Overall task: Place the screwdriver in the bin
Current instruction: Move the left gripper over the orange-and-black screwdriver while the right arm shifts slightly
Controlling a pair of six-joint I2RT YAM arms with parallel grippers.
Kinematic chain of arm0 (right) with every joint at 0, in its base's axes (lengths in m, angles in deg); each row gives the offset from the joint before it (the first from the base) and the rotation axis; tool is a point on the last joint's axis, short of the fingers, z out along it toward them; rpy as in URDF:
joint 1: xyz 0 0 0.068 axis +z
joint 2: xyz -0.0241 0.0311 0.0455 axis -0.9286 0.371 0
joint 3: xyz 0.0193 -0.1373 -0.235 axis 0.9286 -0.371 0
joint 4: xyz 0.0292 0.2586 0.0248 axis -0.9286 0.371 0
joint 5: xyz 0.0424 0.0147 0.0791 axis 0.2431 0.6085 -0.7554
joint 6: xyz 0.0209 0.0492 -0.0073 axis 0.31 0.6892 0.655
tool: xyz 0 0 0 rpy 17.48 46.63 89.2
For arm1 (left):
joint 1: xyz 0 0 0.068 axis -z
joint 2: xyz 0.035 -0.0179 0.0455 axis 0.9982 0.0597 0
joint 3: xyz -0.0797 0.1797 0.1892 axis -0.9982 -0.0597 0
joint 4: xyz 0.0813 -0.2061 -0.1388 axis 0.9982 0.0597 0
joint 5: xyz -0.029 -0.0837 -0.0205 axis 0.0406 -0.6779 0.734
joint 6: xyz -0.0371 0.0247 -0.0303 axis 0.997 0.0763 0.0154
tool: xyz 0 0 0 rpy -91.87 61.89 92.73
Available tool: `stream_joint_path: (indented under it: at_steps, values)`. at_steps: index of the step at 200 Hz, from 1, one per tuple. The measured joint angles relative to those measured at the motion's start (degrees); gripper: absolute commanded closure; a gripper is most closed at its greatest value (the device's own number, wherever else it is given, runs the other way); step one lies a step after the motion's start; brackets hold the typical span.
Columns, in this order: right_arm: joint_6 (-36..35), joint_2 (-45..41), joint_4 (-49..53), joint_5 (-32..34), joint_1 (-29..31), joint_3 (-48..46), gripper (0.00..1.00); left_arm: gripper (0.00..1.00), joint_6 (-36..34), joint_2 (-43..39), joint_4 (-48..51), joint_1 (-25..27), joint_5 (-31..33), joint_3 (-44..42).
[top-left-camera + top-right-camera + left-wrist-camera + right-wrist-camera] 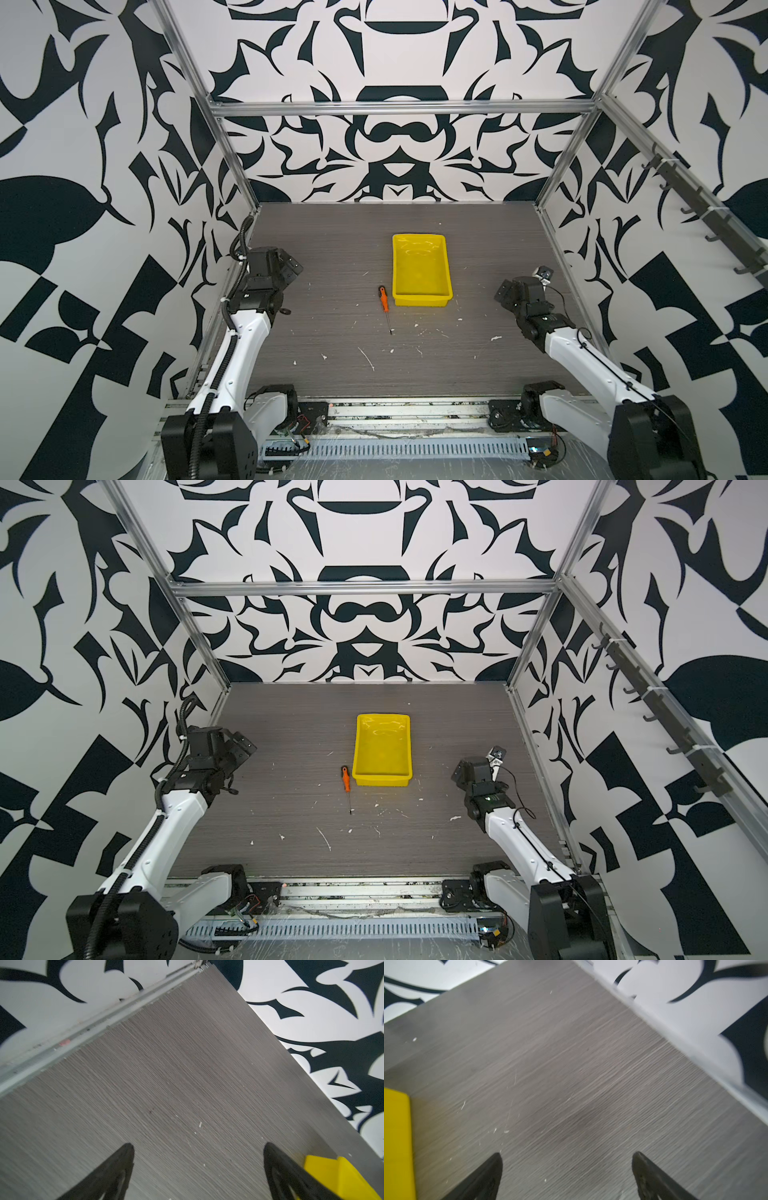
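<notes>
**Nothing held yet: the reach for the screwdriver comes first**

The left gripper (198, 1147) is spread wide and has hold of nothing; only bare counter (187, 1084) shows between its fingers. The right gripper (566, 1155) is just as wide open and empty. In both top views they hang at the left and right of the frame, well apart from the tool.

The screwdriver (384, 300) lies flat on the counter at mid-frame. It is just beside the lower-left corner of the bin (420, 300), with a sliver of counter between them. Its handle points up the frame and its shaft down. The bin is empty.

I judge the task to be at its start, with the approach in hand. The left gripper looks better placed. The next move calls for it to travel over the orange handle, set its fingers across it, drop close to the counter and close.
</notes>
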Motion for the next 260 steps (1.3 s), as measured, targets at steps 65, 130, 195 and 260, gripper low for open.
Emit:
stream_joint_path:
  at_steps: [65, 130, 195, 260]
  values:
    - [2.1, -3.2, -3.6, -5.7, 0.0, -6.4, 0.01, 0.12, 14.2, -1.2, -8.8, 14.8, -9.4, -12.0]
    - [5.4, 8.3, -8.5, -5.0, 1.4, -6.1, 0.03, 0.36, 17.4, 17.7, -12.7, 31.4, -4.5, -2.1]
    - [5.4, 9.9, -10.4, -2.6, 4.0, -4.6, 0.03, 0.41, 17.4, 34.4, -17.8, 33.7, -6.4, 2.5]
    - [5.4, 12.0, -10.3, -2.1, 4.1, -3.0, 0.03, 0.45, 16.5, 39.3, -18.8, 36.5, -6.6, 8.8]
